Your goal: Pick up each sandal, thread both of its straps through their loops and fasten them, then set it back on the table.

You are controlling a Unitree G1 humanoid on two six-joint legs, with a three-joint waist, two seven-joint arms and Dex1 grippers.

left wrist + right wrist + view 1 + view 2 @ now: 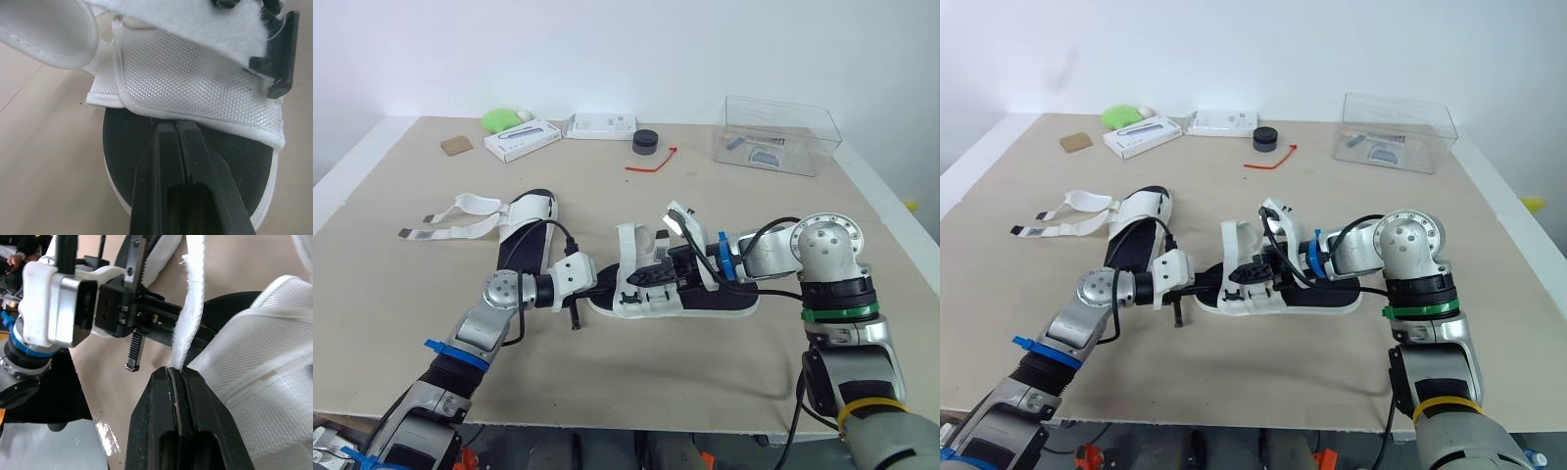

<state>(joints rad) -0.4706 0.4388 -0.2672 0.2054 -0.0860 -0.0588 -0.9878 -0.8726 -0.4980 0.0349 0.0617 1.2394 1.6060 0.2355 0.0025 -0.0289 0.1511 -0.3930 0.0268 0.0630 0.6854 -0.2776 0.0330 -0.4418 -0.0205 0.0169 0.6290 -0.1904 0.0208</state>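
Observation:
A white-strapped sandal with a black footbed point(729, 305) lies on its sole at the middle of the table. My right gripper point(652, 277) reaches over it from the right and is shut on its white front strap point(191, 308), which stands up from between the fingers. My left gripper point(610, 286) comes in from the left with its fingers point(173, 147) shut, their tips resting on the footbed point(122, 142) at the sandal's toe end, just under the white strap band point(195, 78). A second sandal point(530, 233) lies behind and to the left, its straps point(450, 221) spread open on the table.
Along the back stand a clear plastic box point(778, 132), a black round puck point(646, 142), a red tie point(651, 162), two white boxes point(522, 139) point(599, 125), a green object point(499, 119) and a brown pad point(456, 145). The table's front edge point(636, 423) is some way below the sandal.

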